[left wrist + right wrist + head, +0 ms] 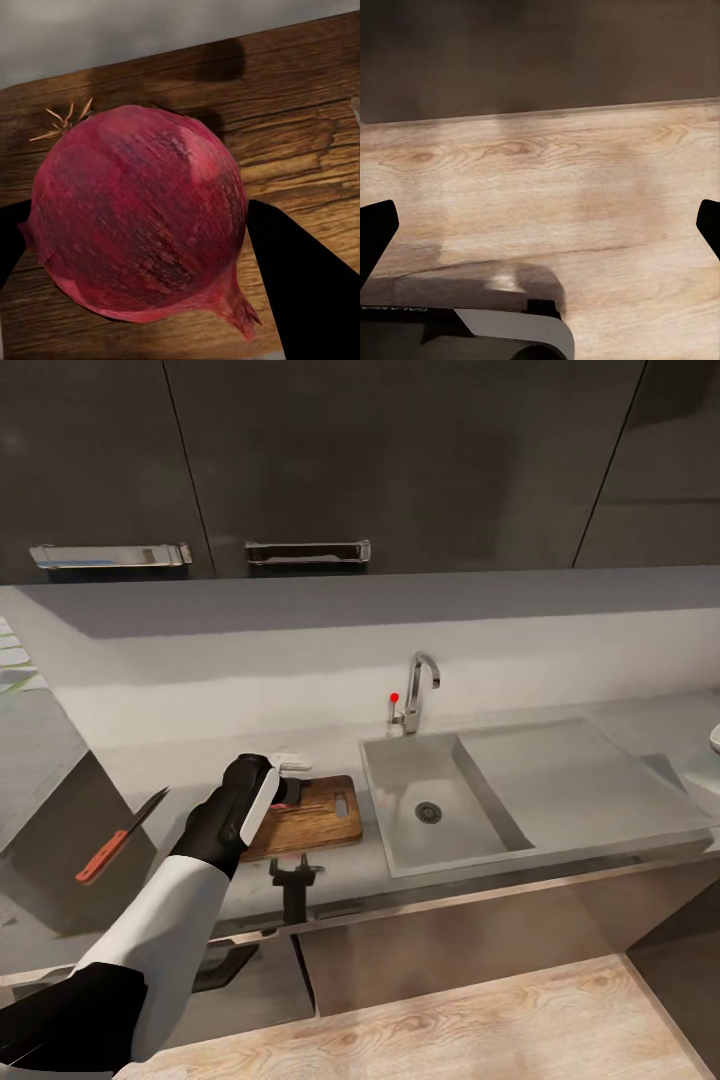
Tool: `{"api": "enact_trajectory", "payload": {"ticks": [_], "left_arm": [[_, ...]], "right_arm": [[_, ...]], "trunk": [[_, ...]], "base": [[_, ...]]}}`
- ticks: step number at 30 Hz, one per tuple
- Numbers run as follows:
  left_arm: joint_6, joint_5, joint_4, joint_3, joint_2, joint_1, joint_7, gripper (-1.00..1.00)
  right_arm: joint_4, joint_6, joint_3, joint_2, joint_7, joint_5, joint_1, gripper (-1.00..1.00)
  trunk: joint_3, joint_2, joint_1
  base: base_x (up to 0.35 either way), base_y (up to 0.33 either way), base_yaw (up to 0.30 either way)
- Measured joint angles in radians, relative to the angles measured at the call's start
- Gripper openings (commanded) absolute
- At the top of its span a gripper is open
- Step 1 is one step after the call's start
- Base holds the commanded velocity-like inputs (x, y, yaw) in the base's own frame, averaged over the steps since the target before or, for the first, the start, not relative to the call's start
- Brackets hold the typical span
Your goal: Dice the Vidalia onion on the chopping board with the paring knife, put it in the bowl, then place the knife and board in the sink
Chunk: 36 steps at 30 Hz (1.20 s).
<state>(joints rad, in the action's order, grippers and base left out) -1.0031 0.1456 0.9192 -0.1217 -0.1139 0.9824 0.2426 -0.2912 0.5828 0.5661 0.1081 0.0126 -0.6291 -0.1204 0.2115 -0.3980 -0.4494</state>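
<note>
A dark red onion (139, 210) sits between the black fingers (300, 285) of my left gripper (139, 251), which is shut on it, right over the chopping board (300, 142). Seen from the head, the left gripper (283, 790) hovers over the left half of the brown board (328, 812) and hides the onion. The paring knife (118, 840), red-handled, lies on the countertop (150, 780) far to the left. The grey sink (400, 840) is to the right of the board. My right gripper (540, 232) is open, pointing at the wood floor.
A chrome faucet (420, 695) with a red knob stands behind the sink, and the drainboard (580, 780) lies to its right. A white rim (293, 763) peeks out behind the left gripper. Another white object (714, 738) shows at the right edge. Dark upper cabinets (400, 460) hang above.
</note>
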Motion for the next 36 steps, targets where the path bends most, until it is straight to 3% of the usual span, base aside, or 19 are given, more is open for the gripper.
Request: {"api": "enact_trajectory", "payload": {"ticks": [36], "left_arm": [[0.001, -0.001, -0.052, -0.001, -0.004, 0.0, 0.0, -1.0]], "right_arm": [[0.0, -0.001, 0.0, 0.0, 0.0, 0.0, 0.0, 1.0]], "trunk": [[0.0, 0.0, 0.0]], "base": [[0.004, -0.006, 0.0]]}}
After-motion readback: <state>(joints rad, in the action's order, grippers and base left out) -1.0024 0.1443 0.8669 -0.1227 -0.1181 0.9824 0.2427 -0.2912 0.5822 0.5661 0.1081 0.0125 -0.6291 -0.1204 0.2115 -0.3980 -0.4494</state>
